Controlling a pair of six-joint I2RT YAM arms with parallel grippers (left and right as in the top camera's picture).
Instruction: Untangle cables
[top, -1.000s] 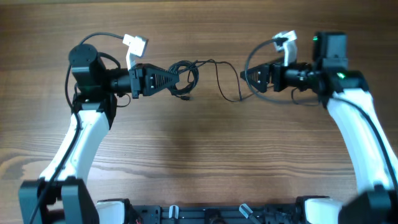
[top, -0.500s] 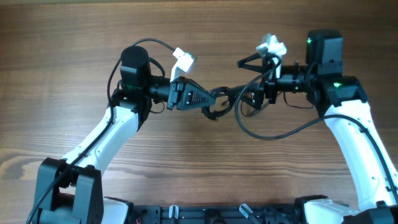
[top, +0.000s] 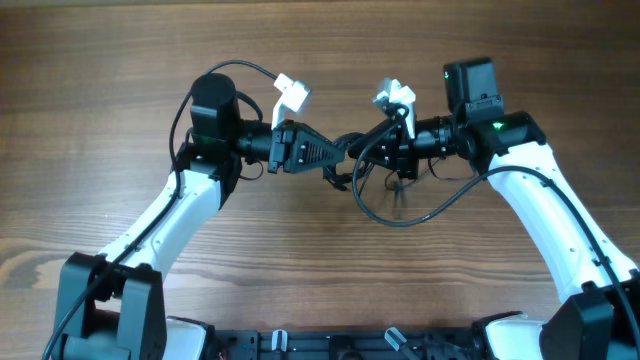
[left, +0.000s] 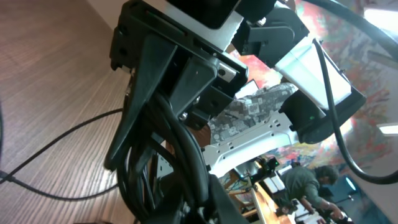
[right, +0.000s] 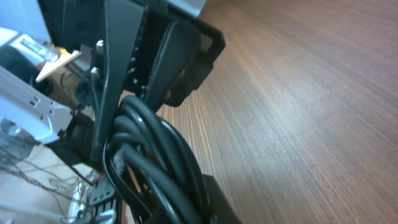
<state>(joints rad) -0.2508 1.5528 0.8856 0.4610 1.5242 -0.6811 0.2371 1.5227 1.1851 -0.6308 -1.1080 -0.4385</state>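
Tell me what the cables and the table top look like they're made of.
The cables: probably black rubber or plastic sheathing, semi-glossy. Light streaks run along the curved strands in the right wrist view, and they bend into tight loops.
The table: wood or a wood-look laminate, matte brown. Long grain lines show, but the pictures cannot tell real wood from a printed surface.

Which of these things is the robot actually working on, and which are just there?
Part of the job:
- the cables, a thin black tangle bunched between the two arms
- the left gripper and the right gripper, both at that tangle

Just there:
- the wooden table
- the arm's own thicker black cable
- the white camera on the left wrist
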